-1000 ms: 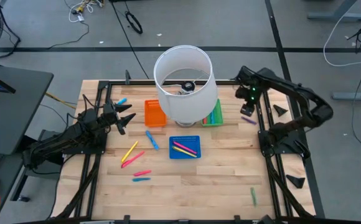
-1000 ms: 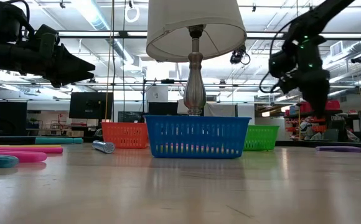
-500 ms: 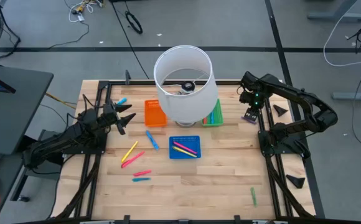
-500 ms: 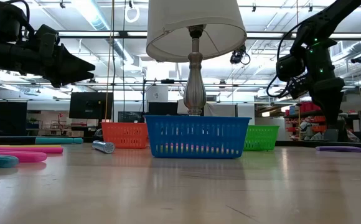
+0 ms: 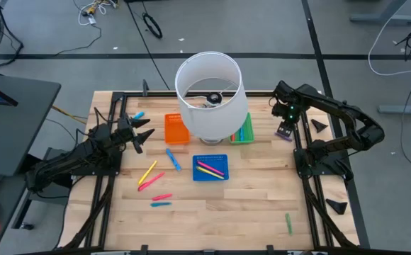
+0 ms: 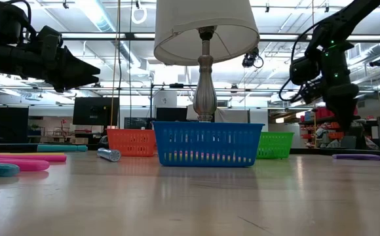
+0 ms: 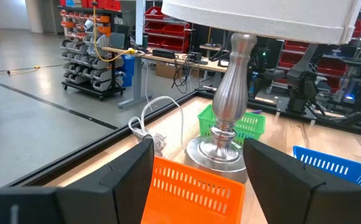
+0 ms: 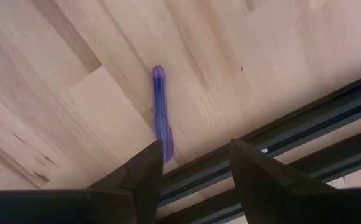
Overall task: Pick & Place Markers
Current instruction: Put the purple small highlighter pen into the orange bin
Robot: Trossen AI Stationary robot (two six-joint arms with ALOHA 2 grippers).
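- the right gripper (image 5: 285,130) hangs over the far right part of the table (image 5: 262,205), just above a purple marker (image 8: 162,124) that lies flat on the wood beside the black frame rail (image 8: 280,149); its fingers stand apart with nothing between them, and the marker's near end shows in the gap.
- the left gripper (image 5: 143,135) waits at the table's left side, pointed toward the orange tray (image 5: 176,129); its fingers are also spread and empty.
- other markers: a yellow and a pink one lie in the blue tray (image 5: 210,168), several sit in the green tray (image 5: 244,129) partly hidden behind the lamp (image 5: 209,95), and loose ones lie on the wood, among them a blue marker (image 5: 173,159), a yellow marker (image 5: 147,173), a red marker (image 5: 161,197) and a green marker (image 5: 288,223) near the front right.
- handling, as a judgement: the purple marker looks light, rigid and smooth, so it may roll or slip if nudged from one side. the fingers should straddle it across its width near mid-length, closing squarely so it neither pivots nor skates toward the rail.
- it lies low on the table, so the fingertips need to come nearly to the wood before closing.
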